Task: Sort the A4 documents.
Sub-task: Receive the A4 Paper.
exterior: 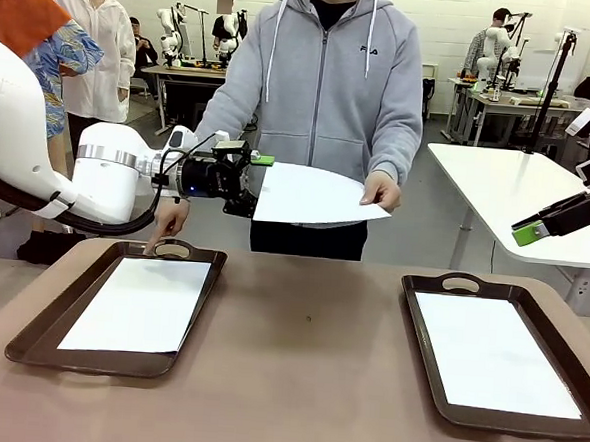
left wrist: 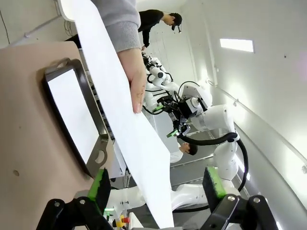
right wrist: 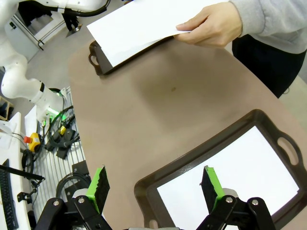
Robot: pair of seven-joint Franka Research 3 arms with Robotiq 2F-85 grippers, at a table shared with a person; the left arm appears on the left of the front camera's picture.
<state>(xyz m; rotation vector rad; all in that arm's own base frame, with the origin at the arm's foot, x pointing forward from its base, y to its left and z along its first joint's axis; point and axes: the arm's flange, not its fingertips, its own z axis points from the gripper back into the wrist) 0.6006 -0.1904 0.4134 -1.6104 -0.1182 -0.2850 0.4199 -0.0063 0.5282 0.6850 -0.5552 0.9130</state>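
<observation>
A person across the table holds a white A4 document (exterior: 312, 194) out level in one hand (exterior: 382, 191). My left gripper (exterior: 249, 183) stands open with its jaws around the sheet's left edge. In the left wrist view the sheet (left wrist: 139, 143) runs between the green pads (left wrist: 100, 187) without either pad pressing on it. Another A4 document (exterior: 140, 302) lies in the left brown tray (exterior: 96, 361), and a third (exterior: 492, 353) in the right brown tray (exterior: 503, 421). My right gripper (exterior: 535, 231) hangs open and empty at the far right, above the right tray (right wrist: 192, 160).
The person's other hand (exterior: 164, 235) touches the far rim of the left tray beside its handle. Bare brown tabletop (exterior: 306, 362) lies between the two trays. A white table (exterior: 507, 194) stands behind on the right.
</observation>
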